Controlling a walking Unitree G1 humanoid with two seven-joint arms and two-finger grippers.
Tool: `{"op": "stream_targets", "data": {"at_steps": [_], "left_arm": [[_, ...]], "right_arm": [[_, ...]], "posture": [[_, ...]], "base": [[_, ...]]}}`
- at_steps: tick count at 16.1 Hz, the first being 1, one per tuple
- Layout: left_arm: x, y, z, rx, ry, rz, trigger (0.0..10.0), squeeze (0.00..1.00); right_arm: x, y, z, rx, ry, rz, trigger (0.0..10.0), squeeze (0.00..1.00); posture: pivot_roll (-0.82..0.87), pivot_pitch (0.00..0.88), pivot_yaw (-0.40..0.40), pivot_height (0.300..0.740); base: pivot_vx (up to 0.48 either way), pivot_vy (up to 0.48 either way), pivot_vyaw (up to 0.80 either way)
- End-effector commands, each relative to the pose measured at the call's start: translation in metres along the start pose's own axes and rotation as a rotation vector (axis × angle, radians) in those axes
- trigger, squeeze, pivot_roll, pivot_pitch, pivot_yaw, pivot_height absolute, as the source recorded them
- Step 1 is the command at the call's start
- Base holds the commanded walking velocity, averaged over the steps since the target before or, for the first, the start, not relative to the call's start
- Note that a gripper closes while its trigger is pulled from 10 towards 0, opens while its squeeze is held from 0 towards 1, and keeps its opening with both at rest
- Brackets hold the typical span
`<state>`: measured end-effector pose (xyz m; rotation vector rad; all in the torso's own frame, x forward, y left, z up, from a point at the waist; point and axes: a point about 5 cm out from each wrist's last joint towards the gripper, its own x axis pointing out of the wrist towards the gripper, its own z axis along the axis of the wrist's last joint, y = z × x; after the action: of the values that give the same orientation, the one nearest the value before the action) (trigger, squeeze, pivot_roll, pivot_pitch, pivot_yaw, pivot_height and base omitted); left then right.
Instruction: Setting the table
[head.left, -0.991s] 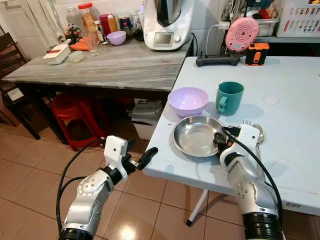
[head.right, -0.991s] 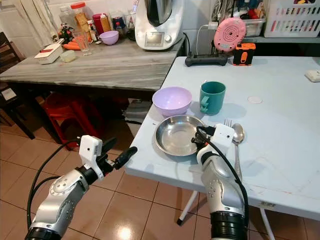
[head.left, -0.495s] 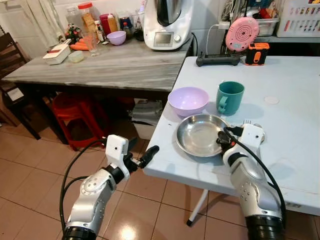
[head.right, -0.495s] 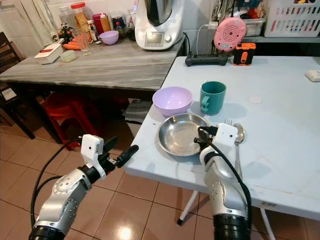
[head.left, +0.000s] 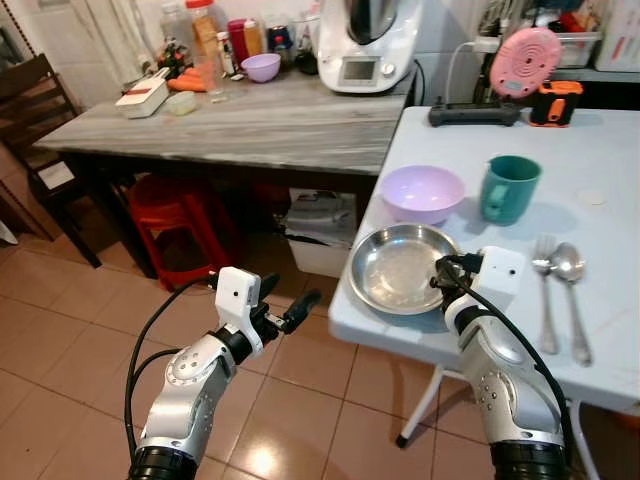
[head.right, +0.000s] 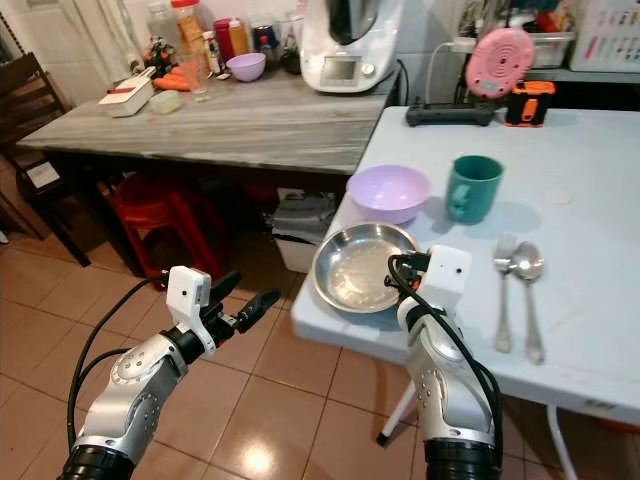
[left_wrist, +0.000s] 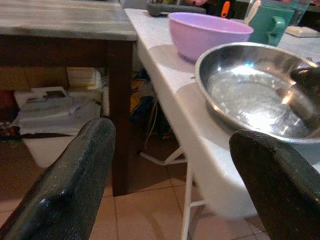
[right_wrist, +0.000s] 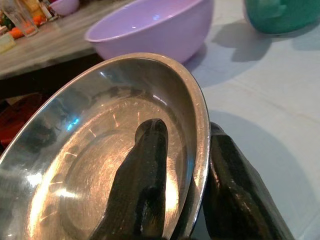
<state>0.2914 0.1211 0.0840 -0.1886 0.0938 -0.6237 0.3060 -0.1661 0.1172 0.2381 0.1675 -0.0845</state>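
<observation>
A steel plate (head.left: 398, 268) is held just above the white table (head.left: 600, 150) close to its left edge. My right gripper (right_wrist: 185, 131) is shut on the plate's right rim, one finger (right_wrist: 145, 185) inside the dish and the other under the rim. A purple bowl (head.left: 422, 192) and a teal mug (head.left: 508, 188) stand just behind the plate. To the plate's right, a fork (head.left: 545, 290) and a spoon (head.left: 572, 290) lie side by side. My left gripper (head.left: 290, 293) is open, held over the floor left of the table edge.
A grey wooden counter (head.left: 250, 120) joins the table on the left, carrying a kitchen machine (head.left: 368, 45), jars and a small bowl. A red stool (head.left: 175, 215) and boxes sit beneath it. A dark chair (head.left: 40, 100) stands far left. A power strip (head.left: 475, 115) lies at the table's back.
The camera has shifted, so everything sits further right in the picture. The plate, held by my right gripper, has moved left toward the table edge, away from the fork and spoon.
</observation>
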Motion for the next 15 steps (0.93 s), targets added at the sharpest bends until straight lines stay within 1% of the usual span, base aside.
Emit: {"op": "stream_targets", "data": {"at_steps": [1,3,4,6,8,9,11,13,15], "left_arm": [[0.000,0.005,0.003,0.015,-0.004,0.011,10.0,0.00],[0.000,0.005,0.003,0.015,-0.005,0.013,10.0,0.00],[0.000,0.005,0.003,0.015,-0.005,0.013,10.0,0.00],[0.001,0.005,0.002,0.014,-0.004,0.013,10.0,0.00],[0.001,0.005,0.002,0.015,-0.004,0.013,10.0,0.00],[0.001,0.005,0.002,0.015,-0.005,0.013,10.0,0.00],[0.002,0.005,0.001,0.017,-0.004,0.013,10.0,0.00],[0.001,0.005,0.001,0.016,-0.002,0.015,10.0,0.00],[0.002,0.006,0.001,0.016,-0.002,0.016,10.0,0.00]], "right_arm": [[-0.002,0.005,0.004,0.006,-0.037,0.011,10.0,0.00],[-0.004,0.004,0.011,-0.010,-0.089,-0.004,10.0,0.00],[-0.004,0.003,0.012,-0.001,-0.091,-0.013,10.0,0.00],[-0.005,0.002,0.015,-0.022,-0.110,-0.024,10.0,0.00],[-0.005,0.000,0.014,-0.033,-0.108,-0.040,10.0,0.00],[-0.005,-0.001,0.014,-0.025,-0.112,-0.047,10.0,0.00],[-0.007,-0.010,0.013,-0.015,-0.117,-0.098,10.0,0.00],[-0.008,-0.010,0.013,-0.017,-0.126,-0.102,10.0,0.00],[-0.009,-0.010,0.018,-0.029,-0.160,-0.105,10.0,0.00]], "posture": [[-0.16,0.000,0.157,0.740],[-0.16,0.000,0.157,0.740],[-0.16,0.000,0.157,0.740],[-0.16,0.000,0.157,0.740],[-0.16,0.000,0.159,0.740],[-0.16,0.000,0.159,0.740],[-0.16,0.000,0.163,0.740],[-0.16,0.000,0.166,0.740],[-0.16,0.000,0.169,0.740]], "base": [[0.000,0.371,0.00],[0.000,0.382,0.00],[0.000,0.386,0.00],[0.000,0.390,-0.50],[0.000,0.409,-0.44],[0.000,0.412,-0.43],[0.000,0.426,0.00],[0.000,0.439,0.00],[0.000,0.439,0.00]]}}
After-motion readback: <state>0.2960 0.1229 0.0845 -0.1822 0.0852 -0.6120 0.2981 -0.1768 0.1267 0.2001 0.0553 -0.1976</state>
